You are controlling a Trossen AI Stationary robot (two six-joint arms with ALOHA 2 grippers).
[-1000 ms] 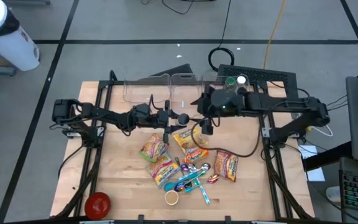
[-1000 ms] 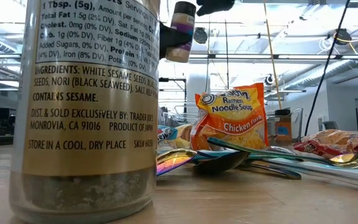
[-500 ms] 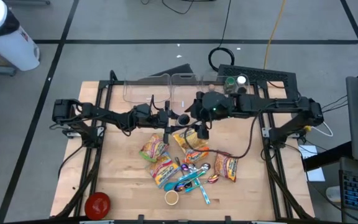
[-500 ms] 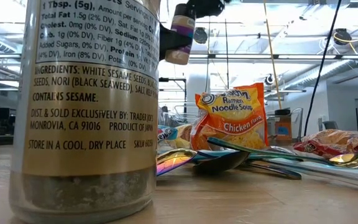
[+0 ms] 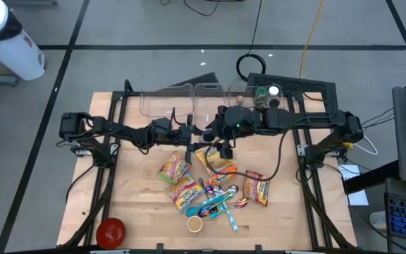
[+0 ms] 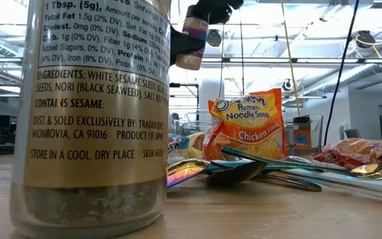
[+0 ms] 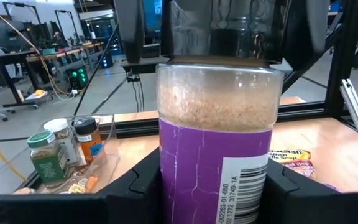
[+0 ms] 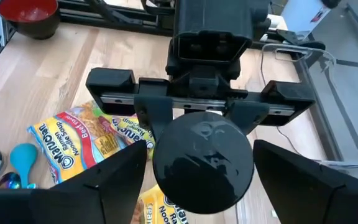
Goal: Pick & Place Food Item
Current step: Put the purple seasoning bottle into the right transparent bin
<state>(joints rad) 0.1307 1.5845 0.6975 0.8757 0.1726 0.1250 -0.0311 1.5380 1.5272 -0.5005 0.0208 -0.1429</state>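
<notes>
A spice jar [image 5: 207,134] with a black lid, pale powder and a purple label [image 7: 213,162] is held in the air over the middle of the table. My left gripper [image 5: 197,137] is shut on it. My right gripper [image 5: 222,143] is open above it. In the right wrist view its fingers [image 8: 114,180] stand on either side of the black lid [image 8: 202,160]; whether they touch it, I cannot tell. The low view shows the jar [image 6: 192,36] high above the packets. My left gripper pinches the jar's purple-labelled body [image 7: 173,177] between its two fingers, one on each side. The fingers come level from the table's left. The jar stands roughly upright, lid up, lifted clear of the table.
Ramen packets [image 5: 176,169], coloured spoons [image 5: 217,201], a small cup [image 5: 194,224] and a red bowl [image 5: 110,231] lie on the near half. Clear bins [image 5: 168,99] and small spice jars [image 5: 268,93] stand at the far edge. A large sesame seasoning jar [image 6: 91,113] fills the low view's left.
My right gripper has gone toward the table's left edge, closing in on the jar held by my left gripper, until its fingers stand around the lid. The jar and my left gripper have kept still.
</notes>
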